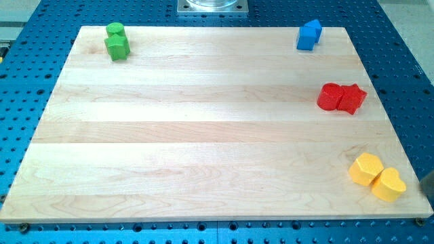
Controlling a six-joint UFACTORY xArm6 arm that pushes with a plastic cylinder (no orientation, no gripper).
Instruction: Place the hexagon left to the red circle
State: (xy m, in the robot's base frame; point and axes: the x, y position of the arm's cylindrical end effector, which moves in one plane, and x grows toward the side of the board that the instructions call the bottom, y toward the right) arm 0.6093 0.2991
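A yellow hexagon [365, 169] lies near the board's bottom right corner, touching a yellow heart [389, 184] on its lower right. The red circle [329, 97] lies at the view's right, above the hexagon, touching a red star [352, 98] on its right. A dark blurred shape [429, 185], cut off by the view's right edge, sits just right of the yellow heart, off the board. It looks like my rod. I cannot make out the very end of my tip.
A green circle [115, 30] and a green star [117, 47] touch at the board's top left. Blue blocks [309, 34] stand at the top right. The wooden board [203, 135] lies on a blue perforated table [20, 81].
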